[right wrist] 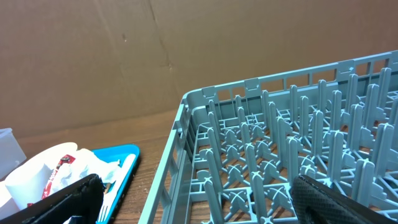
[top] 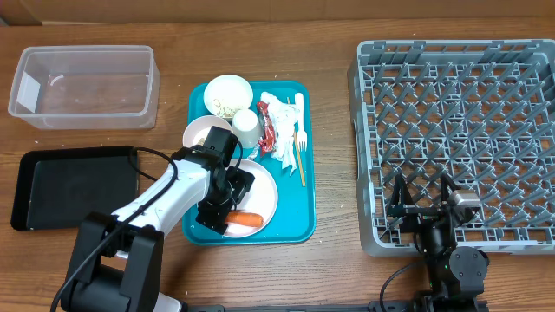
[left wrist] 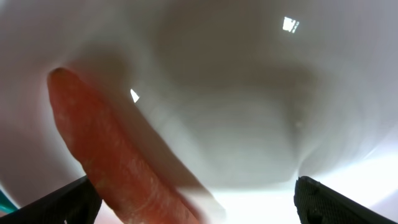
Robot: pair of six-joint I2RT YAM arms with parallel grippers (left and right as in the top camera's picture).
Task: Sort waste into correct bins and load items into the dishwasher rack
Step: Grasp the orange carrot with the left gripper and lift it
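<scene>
Hovering low over the plate [left wrist: 249, 93], the left gripper [left wrist: 193, 199] had its jaws wide apart and nothing in their grip. The carrot [left wrist: 112, 162] lay on that plate, at the 6 o'clock end of the teal tray [top: 299, 225].

From the wrist, the carrot ran from 10 o'clock down toward 6 o'clock and sat hard by the 8 o'clock fingertip, off-centre in the gap. Whether it touched that finger could not be told. My judgement: a shift toward 9 o'clock, with the jaws set across the long axis, would be needed before closing.

The left arm was far the nearer. The right gripper [top: 422, 198], also spread open and empty, stood well apart over the 6 o'clock edge of the dishwasher rack [top: 486, 52].

Only the overhead view showed the destinations, the black tray [top: 78, 186] at 9 o'clock of the teal tray and the clear tub [top: 154, 87] at 10 o'clock. There the arm's wrist hid the fingertips, and the carrot lay 9-to-3. Only the wrist view showed the gap.
</scene>
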